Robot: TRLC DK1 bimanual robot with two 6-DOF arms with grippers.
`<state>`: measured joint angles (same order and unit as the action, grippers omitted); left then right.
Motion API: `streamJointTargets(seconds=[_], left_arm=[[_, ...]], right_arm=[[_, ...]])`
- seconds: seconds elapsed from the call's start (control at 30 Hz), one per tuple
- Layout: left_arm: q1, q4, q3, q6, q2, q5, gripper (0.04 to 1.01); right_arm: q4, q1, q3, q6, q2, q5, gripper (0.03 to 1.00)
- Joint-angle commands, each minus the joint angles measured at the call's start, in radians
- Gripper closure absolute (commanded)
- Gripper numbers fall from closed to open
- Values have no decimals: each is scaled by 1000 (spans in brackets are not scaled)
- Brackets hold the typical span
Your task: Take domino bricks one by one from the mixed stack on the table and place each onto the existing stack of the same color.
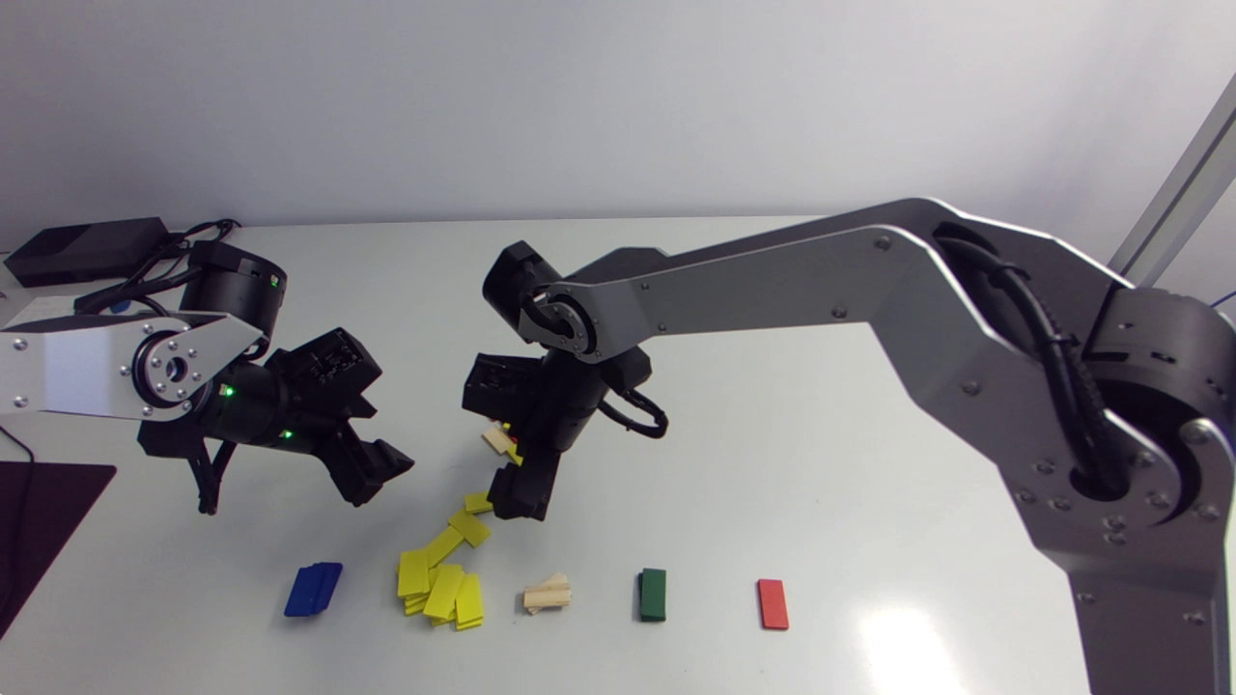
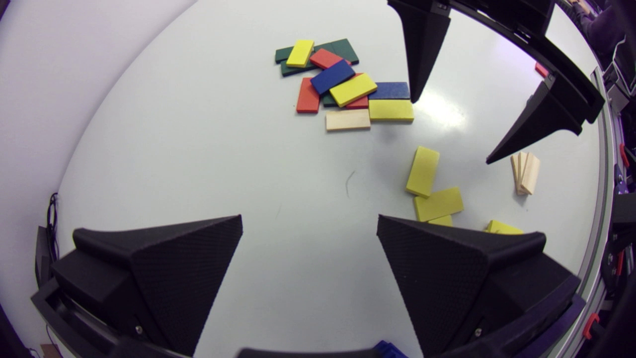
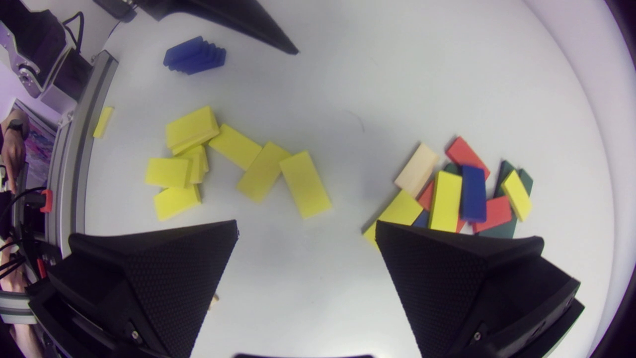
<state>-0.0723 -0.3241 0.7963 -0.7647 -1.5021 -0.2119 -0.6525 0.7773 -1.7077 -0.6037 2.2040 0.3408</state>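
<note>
The mixed stack [image 3: 462,194] lies flat on the white tabletop [image 1: 821,454], a low jumble of red, green, blue, yellow and beige domino bricks. It sits just ahead of one finger of the right pincer [image 3: 306,224], and that finger hides its nearest edge. On top of it a blue brick [image 3: 473,193] and an upper yellow brick [image 3: 445,201] lie side by side, their long axes pointing away from the pincer. A beige brick [image 3: 417,170] at the stack's edge runs on a slant. The right pincer is released and holds nothing, its fingers spread wide. Ahead of the gap between them, beside the mixed stack, a lone yellow brick [image 3: 304,184] lies flat with its long axis pointing roughly away from the pincer, slightly skewed. More yellow bricks trail from it, away from the mixed stack, to a sprawling yellow heap [image 1: 439,584]. That heap sits in a row well apart from the mixed stack, between a blue stack [image 1: 313,589] and a beige stack [image 1: 547,595]. A green stack [image 1: 653,594] and a single red brick [image 1: 772,603] lie farther along the row. The left pincer [image 2: 309,221] is likewise released and empty over bare tabletop, with the mixed stack well ahead of it.
</note>
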Motion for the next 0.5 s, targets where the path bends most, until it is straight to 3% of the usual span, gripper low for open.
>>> streamJointTargets(seconds=[0.0,0.2,0.47], left_arm=[[20,17,-14,13,-30,-14,67],[46,33,-6,1,-67,-34,66],[75,34,18,-16,-109,-66,66]], right_arm=[[-29,13,-55,-62,51,0,62],[-124,30,-167,-110,137,-31,67],[-176,54,-274,-105,229,-148,69]])
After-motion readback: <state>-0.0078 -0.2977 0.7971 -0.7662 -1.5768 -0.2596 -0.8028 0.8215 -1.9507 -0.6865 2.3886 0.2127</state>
